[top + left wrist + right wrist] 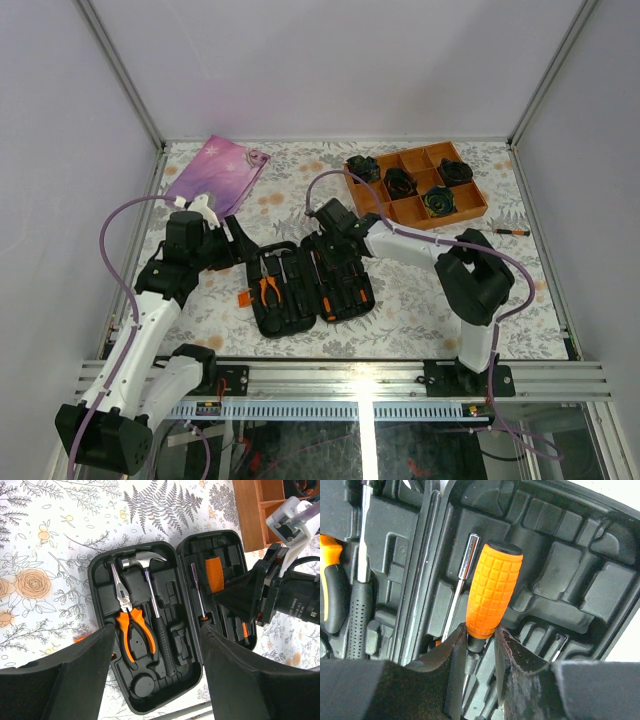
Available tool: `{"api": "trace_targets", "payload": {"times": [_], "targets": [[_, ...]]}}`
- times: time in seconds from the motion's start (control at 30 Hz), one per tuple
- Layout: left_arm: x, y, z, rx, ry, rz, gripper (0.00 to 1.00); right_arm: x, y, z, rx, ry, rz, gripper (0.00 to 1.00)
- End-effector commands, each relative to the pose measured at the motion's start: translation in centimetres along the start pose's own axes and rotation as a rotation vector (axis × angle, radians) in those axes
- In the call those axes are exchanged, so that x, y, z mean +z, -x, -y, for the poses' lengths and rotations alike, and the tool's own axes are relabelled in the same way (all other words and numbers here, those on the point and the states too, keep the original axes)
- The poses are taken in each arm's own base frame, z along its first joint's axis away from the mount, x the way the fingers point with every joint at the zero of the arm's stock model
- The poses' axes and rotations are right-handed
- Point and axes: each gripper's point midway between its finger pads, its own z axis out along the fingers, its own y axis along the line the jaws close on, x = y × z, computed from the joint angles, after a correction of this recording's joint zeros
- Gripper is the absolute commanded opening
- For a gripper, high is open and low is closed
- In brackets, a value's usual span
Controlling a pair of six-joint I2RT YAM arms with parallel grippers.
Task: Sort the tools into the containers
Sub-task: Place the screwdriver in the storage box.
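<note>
Open tool case lies flat at the centre of the floral surface, both halves up, with its orange zipper tab sticking out at the case's 9 o'clock. In the left half, the pliers with orange-black grips sit in their slot. The hammer is just beside them at 3 o'clock, head toward 12. In the right half, a slim driver lies along the hinge side. The right pincer is down over the right half, pinching the neck of the orange-handled screwdriver, with its fingers pressed on both sides just under the grid-patterned grip. The handle points to 12 above the moulded slots; cannot tell if it is seated. The left pincer hovers by the case's upper-left corner, spread wide and holding nothing, apart from the tools. The loose driver is on the surface, well apart from the case at its 2 o'clock. The orange tray with black rosettes is at 1 o'clock of the case. The pink-purple pouch is at 11 o'clock.
</note>
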Motion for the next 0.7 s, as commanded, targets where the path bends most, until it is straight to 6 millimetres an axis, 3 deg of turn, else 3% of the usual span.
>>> {"api": "trace_targets", "payload": {"times": [0.0,0.5,0.67], "targets": [[0.1,0.8,0.5,0.025,-0.039,0.039,0.67,-0.4,2.0,-0.2,-0.018,-0.025,0.040,0.08],[0.3,0.7,0.7,0.026,-0.049,0.030,0.67,1.2,2.7,1.2,-0.004,-0.110,0.041,0.19],[0.3,0.7,0.7,0.026,-0.051,0.028,0.67,1.6,2.5,1.5,0.009,-0.127,0.037,0.31]]}}
